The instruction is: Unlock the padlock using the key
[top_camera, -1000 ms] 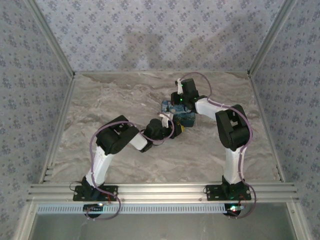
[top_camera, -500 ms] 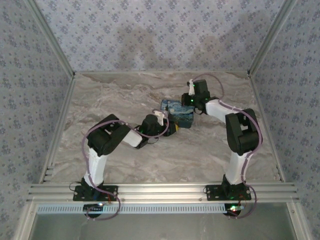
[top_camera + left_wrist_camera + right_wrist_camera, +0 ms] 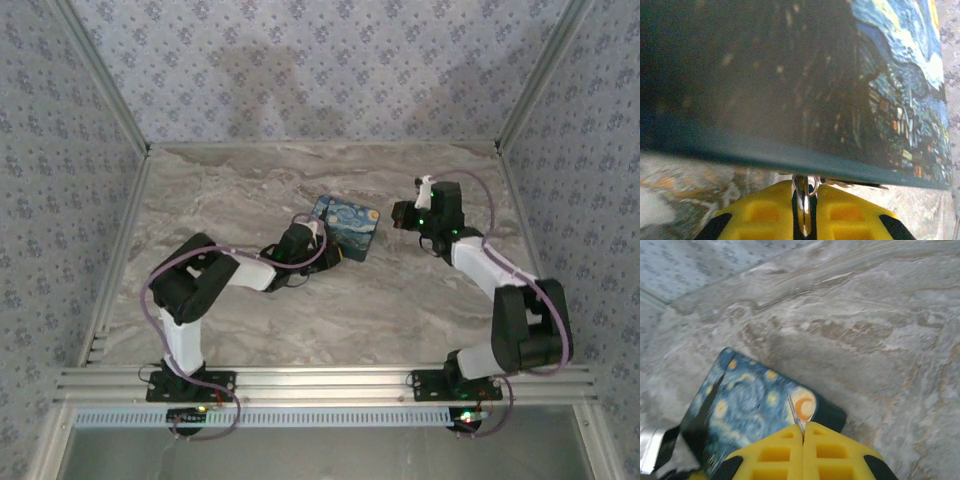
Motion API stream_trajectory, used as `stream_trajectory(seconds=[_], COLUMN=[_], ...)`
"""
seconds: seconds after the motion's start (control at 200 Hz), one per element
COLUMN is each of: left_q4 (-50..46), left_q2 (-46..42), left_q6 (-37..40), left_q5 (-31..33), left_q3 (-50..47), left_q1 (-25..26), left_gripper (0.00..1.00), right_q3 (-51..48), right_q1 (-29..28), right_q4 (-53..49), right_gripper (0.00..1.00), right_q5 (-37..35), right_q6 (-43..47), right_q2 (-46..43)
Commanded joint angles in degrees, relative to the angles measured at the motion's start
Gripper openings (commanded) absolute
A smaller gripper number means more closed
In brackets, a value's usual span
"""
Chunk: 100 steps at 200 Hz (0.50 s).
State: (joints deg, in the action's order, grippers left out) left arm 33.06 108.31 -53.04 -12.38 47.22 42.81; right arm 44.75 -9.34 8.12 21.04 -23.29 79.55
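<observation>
Swung off to the right, the right fingers (image 3: 807,440) sit closed on a thin silver key (image 3: 792,411), apart from the painted box (image 3: 348,224). Left fingers (image 3: 815,199) pinch a metal ring (image 3: 802,189) at the box's near edge.

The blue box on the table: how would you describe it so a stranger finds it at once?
Start at the grey marble table. Near its middle, right in front of the left tool, lies a flat box. Its lid carries a blue night-sky painting with yellow swirls.
</observation>
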Motion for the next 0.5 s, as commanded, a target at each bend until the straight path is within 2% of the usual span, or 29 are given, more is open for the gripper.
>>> stream_trajectory(seconds=[0.0, 0.15, 0.355, 0.495], left_q4=[-5.1, -4.1, 1.2, 3.4], left_q2=[-2.4, -0.2, 4.2, 3.9], left_q6=[-4.5, -8.7, -12.0, -13.2], left_q5=[6.9, 7.4, -0.2, -4.6], left_q3=[-1.3, 1.0, 4.6, 6.0], left_q1=[0.9, 4.4, 5.6, 4.3], left_gripper=[0.00, 0.00, 0.00, 0.00], right_q3=[-4.8, -10.8, -17.9, -24.7], right_q1=[0.4, 0.7, 1.5, 1.4], right_q4=[3.0, 3.3, 6.1, 8.6], right_gripper=[0.00, 0.00, 0.00, 0.00], right_q5=[6.8, 8.7, 14.5, 14.5], right_q6=[-2.9, -4.2, -9.3, -15.7], right_q2=[-5.4, -12.1, -18.2, -24.8])
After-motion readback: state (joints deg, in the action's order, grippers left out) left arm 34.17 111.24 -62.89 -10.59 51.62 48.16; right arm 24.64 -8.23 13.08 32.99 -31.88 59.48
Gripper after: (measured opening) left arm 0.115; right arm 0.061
